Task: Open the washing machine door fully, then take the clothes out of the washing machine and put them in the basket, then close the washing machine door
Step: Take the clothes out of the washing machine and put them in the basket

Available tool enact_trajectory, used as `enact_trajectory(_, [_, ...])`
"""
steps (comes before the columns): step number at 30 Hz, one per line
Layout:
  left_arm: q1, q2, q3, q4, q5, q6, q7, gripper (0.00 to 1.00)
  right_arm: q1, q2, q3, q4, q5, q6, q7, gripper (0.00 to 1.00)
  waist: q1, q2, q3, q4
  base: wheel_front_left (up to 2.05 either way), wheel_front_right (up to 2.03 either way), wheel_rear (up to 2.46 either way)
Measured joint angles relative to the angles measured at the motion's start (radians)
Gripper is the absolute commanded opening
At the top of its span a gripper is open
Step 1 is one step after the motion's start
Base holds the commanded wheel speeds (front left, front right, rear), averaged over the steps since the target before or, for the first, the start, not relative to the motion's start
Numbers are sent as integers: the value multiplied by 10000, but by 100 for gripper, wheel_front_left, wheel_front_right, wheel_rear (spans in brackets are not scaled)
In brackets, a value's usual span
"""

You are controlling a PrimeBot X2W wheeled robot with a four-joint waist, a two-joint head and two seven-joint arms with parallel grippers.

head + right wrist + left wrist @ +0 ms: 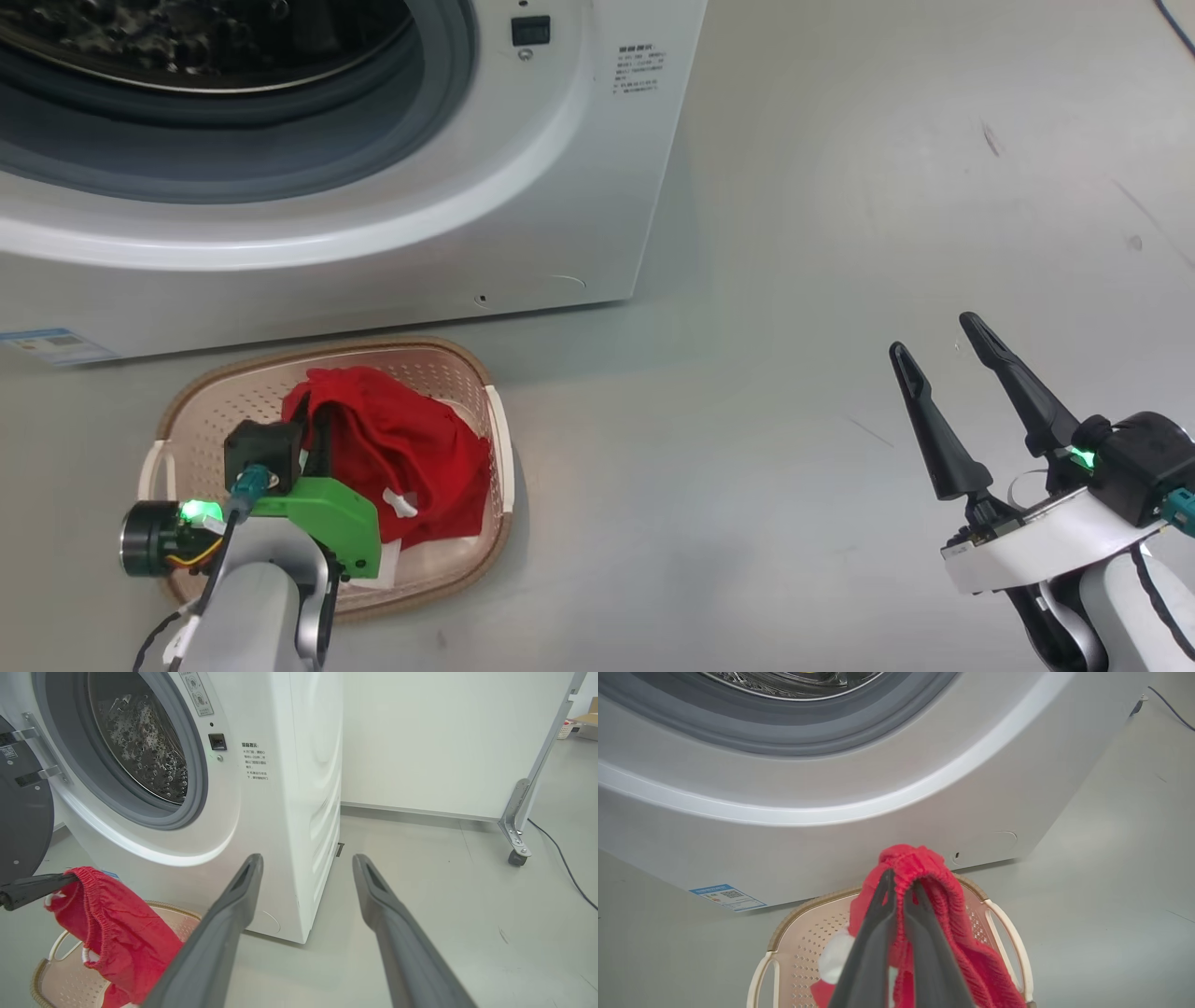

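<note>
The red clothes point(411, 457) hang over the cream basket point(201, 401), which sits on the floor in front of the white washing machine point(523, 205). My left gripper point(901, 886) is shut on the garment's elastic hem point(920, 863); in the right wrist view its dark fingers point(32, 887) hold the clothes point(117, 933) up above the basket point(70, 984). The machine's opening shows the steel drum point(145, 742) and grey gasket point(196, 788). The black door point(21, 812) stands swung open at the left. My right gripper point(934, 347) is open over bare floor, well to the right.
A blue label point(51, 345) sits low on the machine's front. A metal frame leg on a caster point(516, 851) and a black cable point(560, 858) lie on the grey floor to the far right, by a white wall.
</note>
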Motion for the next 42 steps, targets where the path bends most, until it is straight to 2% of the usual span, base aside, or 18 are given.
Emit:
enact_trajectory(5, [-289,0,364,780,-4,169,88,0,-126,-113,-13,-2,73,0,0,100,0,0,404,-222,0,0,0])
enact_trajectory(12, [-431,-2,1304,1820,-694,330,178,0,-283,-211,-261,-21,261,0,0,100,0,0,806,-549,0,0,0])
enact_trajectory(18, [-718,-12,1914,2470,-1164,414,56,0,-285,-282,-435,-33,267,0,0,100,0,0,1032,-571,0,0,0])
enact_trajectory(24, [-1071,-25,1850,2920,-1271,414,44,0,-302,-403,-433,-36,267,2,0,100,0,0,1071,-456,0,0,0])
enact_trajectory(25, [-1113,-17,1843,3035,-1396,414,50,12,-337,-407,-383,-36,267,2,0,100,0,0,1074,-438,0,0,0])
enact_trajectory(26, [-1128,-15,1778,3168,-1534,414,100,48,-381,-407,-339,-36,267,2,0,100,1,0,1073,-426,0,0,0])
enact_trajectory(27, [-1128,-15,1674,3290,-1618,414,102,100,-407,-407,-318,-42,267,2,0,100,0,0,1068,-418,0,0,0])
enact_trajectory(33, [-1278,-31,1511,3687,-2082,414,75,100,-430,-405,-222,-42,267,2,0,100,1,0,1007,-376,0,0,0])
enact_trajectory(42, [-1567,-31,1122,4054,-1944,261,-401,100,-432,-322,-169,102,267,2,0,100,1,0,677,-273,0,0,0])
